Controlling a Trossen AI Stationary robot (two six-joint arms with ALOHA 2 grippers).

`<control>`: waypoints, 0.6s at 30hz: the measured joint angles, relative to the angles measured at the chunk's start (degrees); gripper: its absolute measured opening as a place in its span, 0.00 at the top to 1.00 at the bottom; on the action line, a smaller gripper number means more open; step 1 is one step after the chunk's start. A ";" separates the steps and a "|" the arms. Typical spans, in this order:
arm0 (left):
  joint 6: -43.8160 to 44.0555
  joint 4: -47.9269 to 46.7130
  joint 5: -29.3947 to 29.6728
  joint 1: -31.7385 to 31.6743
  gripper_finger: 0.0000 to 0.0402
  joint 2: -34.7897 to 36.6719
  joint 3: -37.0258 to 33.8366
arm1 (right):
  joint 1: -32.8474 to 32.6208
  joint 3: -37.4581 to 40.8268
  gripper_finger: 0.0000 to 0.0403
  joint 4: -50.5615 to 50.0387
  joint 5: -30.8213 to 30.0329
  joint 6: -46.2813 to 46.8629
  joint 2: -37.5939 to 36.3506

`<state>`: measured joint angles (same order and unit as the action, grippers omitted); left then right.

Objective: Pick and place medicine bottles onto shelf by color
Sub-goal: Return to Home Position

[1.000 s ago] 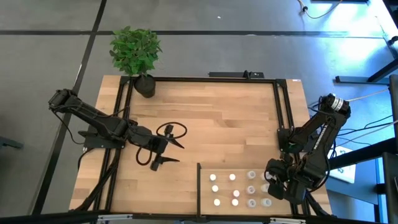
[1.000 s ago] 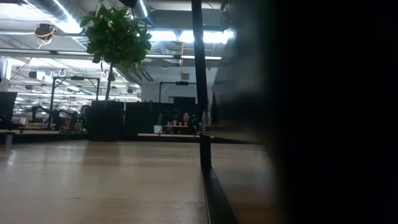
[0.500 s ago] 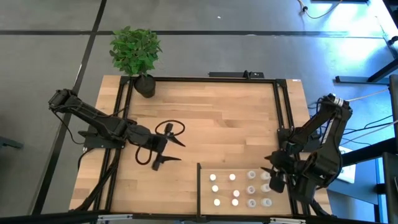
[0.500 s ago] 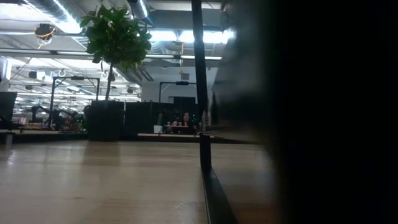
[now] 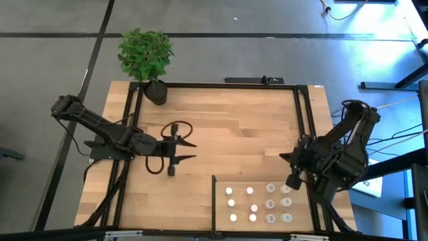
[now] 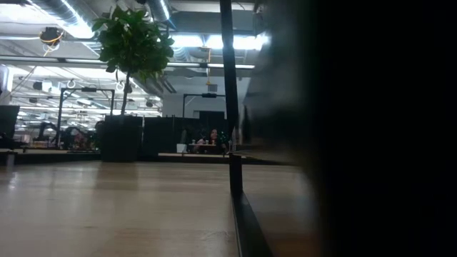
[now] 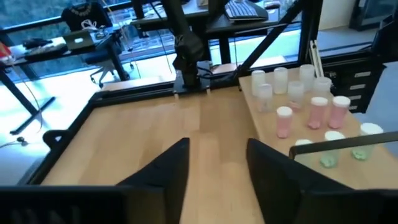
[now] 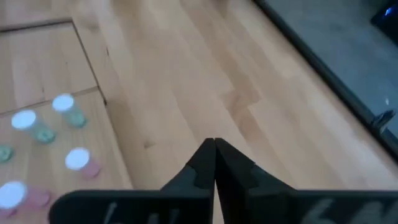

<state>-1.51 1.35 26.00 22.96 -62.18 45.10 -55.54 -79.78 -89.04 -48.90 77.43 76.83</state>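
From above, the medicine bottles (image 5: 254, 209) stand in rows on the shelf (image 5: 242, 201) at the table's (image 5: 234, 114) right corner, diagonally opposite the plant (image 5: 145, 53). The left gripper (image 5: 189, 150), spread and empty, hovers left of centre. The right gripper (image 5: 287, 167) hangs by the right edge. Its wrist view shows fingers (image 8: 205, 165) pressed together, empty. Labels are unreadable.

The shelf (image 5: 222, 207) lies at the table's (image 5: 234, 127) near right corner, with the bottles (image 5: 254, 209) on it in rows (twelve, seen from above). The plant (image 5: 145, 55) stands at the far left corner. The left gripper (image 5: 194, 151) hangs over the table's left middle, and the right gripper (image 8: 214, 146) just behind the shelf's right end.
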 joint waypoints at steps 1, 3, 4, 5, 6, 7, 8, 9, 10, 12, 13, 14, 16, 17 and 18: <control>0.48 -1.17 0.02 0.00 0.64 0.99 0.00 | 0.17 -0.01 0.98 -0.05 -1.04 -1.00 -0.79; 1.33 -4.31 0.04 -0.02 0.72 3.66 0.00 | 0.32 -0.01 0.97 -0.23 -3.10 -2.60 -2.57; 1.38 -6.01 0.08 -0.02 0.75 5.25 0.00 | 0.32 0.04 0.97 -0.19 -3.90 -3.42 -3.76; 1.42 -7.91 0.09 -0.02 0.79 6.87 0.02 | 0.32 0.23 0.97 -0.23 -4.67 -4.28 -5.15; 1.58 -9.97 0.09 -0.02 0.83 8.49 0.02 | 0.32 0.53 0.97 -0.40 -5.46 -4.65 -6.57; 2.08 -12.07 0.07 -0.02 0.87 10.04 0.02 | 0.32 1.05 0.98 -0.26 -6.37 -5.04 -7.96; 2.53 -13.81 0.04 0.00 0.91 11.43 0.02 | 0.32 1.69 0.99 -0.19 -7.11 -5.68 -9.29; 2.81 -15.72 0.00 -0.02 0.95 12.79 0.02 | 0.30 2.40 0.99 0.34 -7.63 -6.55 -10.54; 3.09 -18.07 0.02 -0.02 0.98 14.16 0.02 | 0.24 3.22 0.99 1.23 -8.23 -7.40 -11.76; 4.54 -21.61 0.02 -0.02 0.98 16.34 0.02 | 0.03 5.51 0.98 2.81 -9.76 -8.96 -14.53; 5.16 -23.27 0.02 -0.02 0.98 17.36 0.02 | -0.27 6.92 0.99 4.20 -10.14 -10.30 -15.83; 5.58 -24.85 0.02 -0.02 0.98 18.21 0.02 | -0.64 8.41 0.99 5.59 -10.47 -11.22 -17.16; 6.02 -26.73 0.02 0.05 0.99 19.75 0.02 | -1.54 11.59 0.99 8.03 -11.44 -12.75 -19.96; 6.32 -27.59 0.01 0.09 1.00 20.60 -0.06 | -2.08 13.12 0.99 9.46 -11.70 -13.38 -21.41; 6.40 -27.66 0.04 0.13 1.00 21.63 -0.53 | -2.65 14.67 0.99 10.78 -12.07 -13.63 -22.91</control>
<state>4.89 -26.30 26.04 23.09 -40.55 44.57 -58.19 -65.11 -78.26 -60.97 63.80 53.92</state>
